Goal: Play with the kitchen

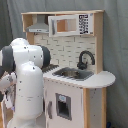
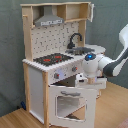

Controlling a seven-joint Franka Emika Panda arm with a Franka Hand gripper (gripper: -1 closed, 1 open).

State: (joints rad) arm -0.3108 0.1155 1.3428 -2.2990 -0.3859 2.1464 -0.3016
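The kitchen (image 2: pixel 37 85) is a white and light-wood toy set, seen in both exterior views. It has a black-red hob (image 2: pixel 50 59), a steel sink (image 2: pixel 84 50), a black tap (image 2: pixel 75 39) and a grey hood (image 2: pixel 49 20). Its windowed oven door (image 2: pixel 70 104) hangs partly open, swung outward from its left-side hinge. My gripper (image 2: pixel 80 80) is at the door's top edge, below the knobs. My white arm (image 2: pixel 111 64) reaches in from the second exterior view's right. In the first exterior view my arm (image 1: pixel 27 82) hides the gripper and the oven; the sink (image 1: pixel 74 74) and tap (image 1: pixel 85 59) show.
A wooden floor (image 2: pixel 107 112) lies in front of the kitchen. A grey curtain (image 2: pixel 10 50) hangs behind it. A microwave-style cabinet (image 1: pixel 70 24) sits on the top shelf beside the hood (image 1: pixel 39 25).
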